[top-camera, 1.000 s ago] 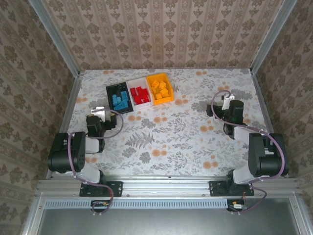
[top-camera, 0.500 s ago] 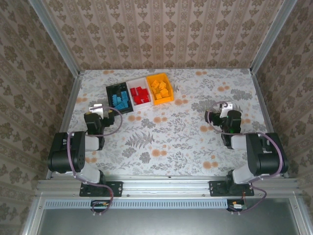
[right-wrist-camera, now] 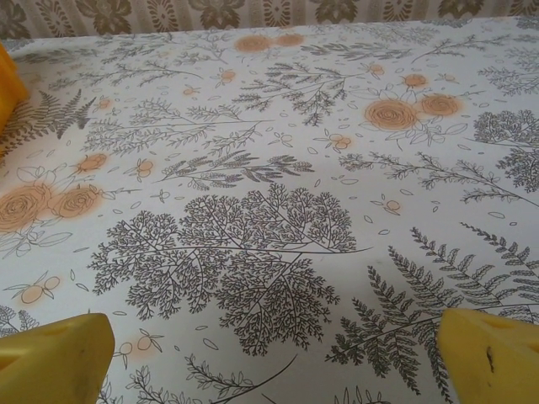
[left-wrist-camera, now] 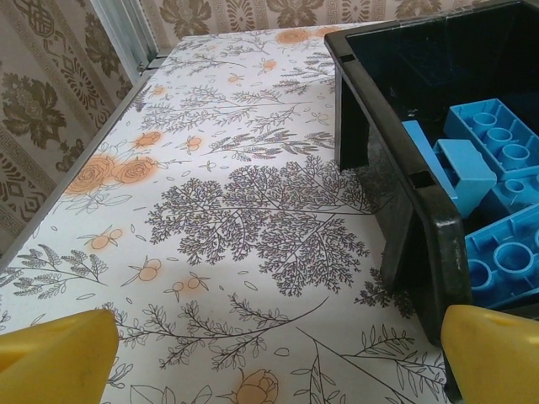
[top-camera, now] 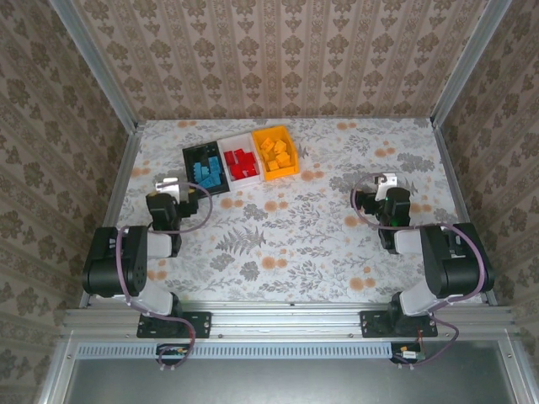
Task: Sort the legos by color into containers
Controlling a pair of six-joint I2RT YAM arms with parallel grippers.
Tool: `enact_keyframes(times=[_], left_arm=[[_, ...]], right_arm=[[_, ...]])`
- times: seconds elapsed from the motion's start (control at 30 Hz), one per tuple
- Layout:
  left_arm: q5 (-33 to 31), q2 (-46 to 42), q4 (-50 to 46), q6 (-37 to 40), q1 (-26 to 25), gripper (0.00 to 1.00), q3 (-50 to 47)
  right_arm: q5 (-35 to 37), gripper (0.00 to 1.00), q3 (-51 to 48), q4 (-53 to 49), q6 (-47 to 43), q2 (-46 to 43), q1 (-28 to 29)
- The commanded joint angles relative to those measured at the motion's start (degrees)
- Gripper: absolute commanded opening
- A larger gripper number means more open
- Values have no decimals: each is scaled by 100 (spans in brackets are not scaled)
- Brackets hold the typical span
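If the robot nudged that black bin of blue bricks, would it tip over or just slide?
Probably slide: the black bin looks low and broad. It seems joined to the white bin beside it, so the row would likely move together. The blue bricks lie loose, so they may shift.

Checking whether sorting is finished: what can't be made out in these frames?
- Black bin, left wrist view: right side cut off by the frame edge; its wall hides the lower blue bricks.
- Red bricks and yellow bricks, top view: too small to count.
- Orange shape, right wrist view: cut off at left edge, unidentifiable.
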Motion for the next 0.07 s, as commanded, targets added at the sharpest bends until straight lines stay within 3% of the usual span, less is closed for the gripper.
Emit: enact_keyframes(times=[0.0,0.03], left_arm=[[-82,-11,-7,55,-20,100,132],[-80,-9,-11,59,-16,100,132]], right_arm=[[155,100,94,125,-101,0,37],[157,100,84,146,-101,-3,43]])
